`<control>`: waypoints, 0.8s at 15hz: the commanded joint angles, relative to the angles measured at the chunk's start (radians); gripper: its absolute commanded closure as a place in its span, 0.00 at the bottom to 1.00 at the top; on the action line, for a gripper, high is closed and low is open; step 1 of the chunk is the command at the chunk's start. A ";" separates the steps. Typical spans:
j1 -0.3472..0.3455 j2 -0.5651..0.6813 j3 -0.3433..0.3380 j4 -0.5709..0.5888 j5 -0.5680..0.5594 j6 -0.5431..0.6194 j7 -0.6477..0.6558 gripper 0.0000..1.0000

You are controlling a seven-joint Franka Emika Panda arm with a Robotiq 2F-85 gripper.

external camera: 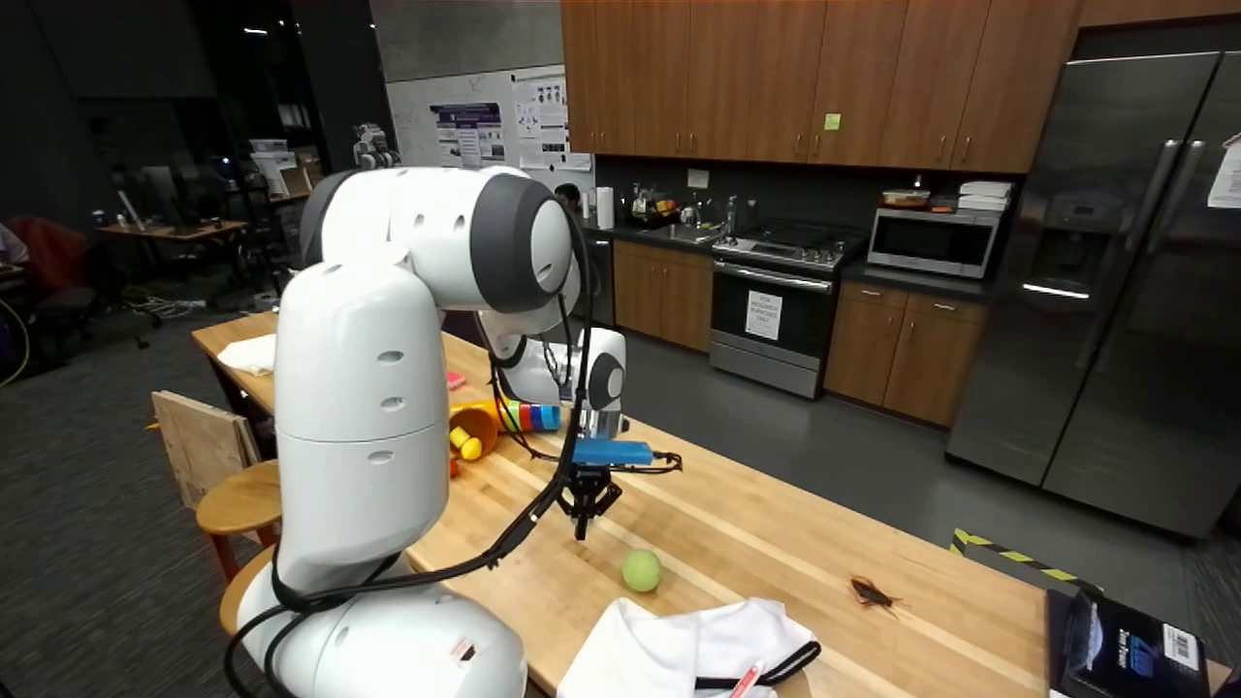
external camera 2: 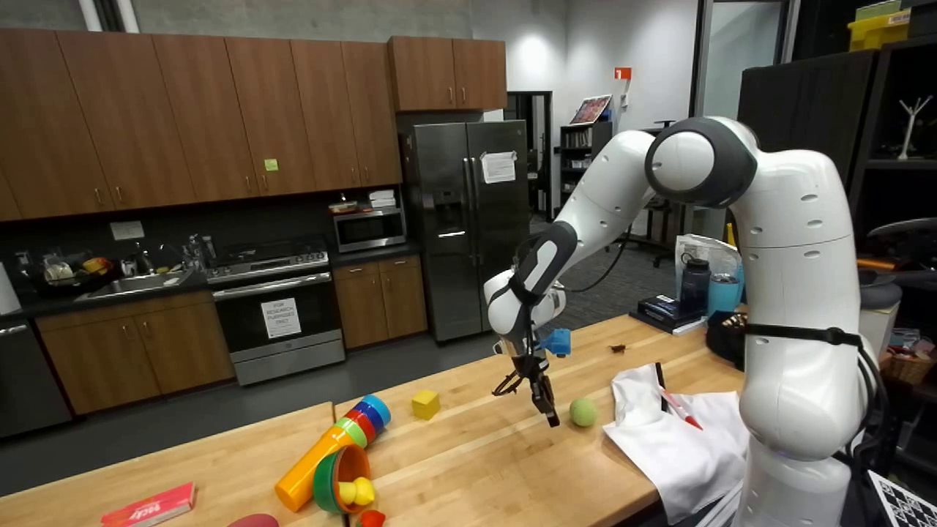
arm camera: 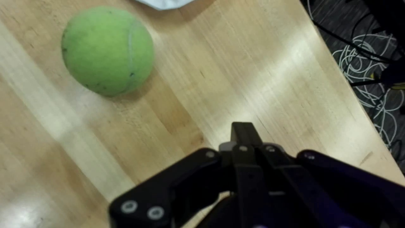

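Green and round, the felt tennis ball [arm camera: 107,52] sits near the black metal tool [arm camera: 244,133], its fingers together, empty. Any contact should be slow and centred; the ball may roll.

Arm [external camera: 361,388]: glossy white, rounded, with small oval recesses [external camera: 392,403], left of the frame in an exterior view. Joint collars [external camera: 500,237]: dark grey. Black cable [external camera: 525,526]: strung loosely along the arm. Black strap [external camera 2: 794,334]: around the arm, right of the frame. Blue block [external camera: 613,452]: above the gripper [arm camera: 245,131], which is black with silver screws [arm camera: 129,206], lower wrist view.
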 commanded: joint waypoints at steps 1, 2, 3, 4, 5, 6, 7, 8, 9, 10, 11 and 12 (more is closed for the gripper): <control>0.012 0.090 0.011 0.136 -0.017 -0.109 0.027 1.00; 0.018 0.106 0.013 0.156 -0.028 -0.110 0.039 0.99; 0.029 0.122 0.009 0.182 -0.052 -0.123 0.081 0.74; 0.008 0.085 0.019 0.123 -0.021 -0.082 0.031 0.98; 0.013 0.102 0.019 0.145 -0.033 -0.090 0.049 0.93; 0.016 0.113 0.020 0.159 -0.038 -0.094 0.060 0.88; 0.018 0.122 0.020 0.167 -0.039 -0.098 0.064 0.82; 0.018 0.125 0.020 0.171 -0.039 -0.100 0.065 0.74; 0.018 0.127 0.020 0.173 -0.039 -0.102 0.066 0.74; 0.018 0.127 0.020 0.173 -0.039 -0.103 0.066 0.74; 0.018 0.127 0.020 0.174 -0.039 -0.104 0.066 0.74; 0.018 0.128 0.020 0.175 -0.039 -0.104 0.066 0.74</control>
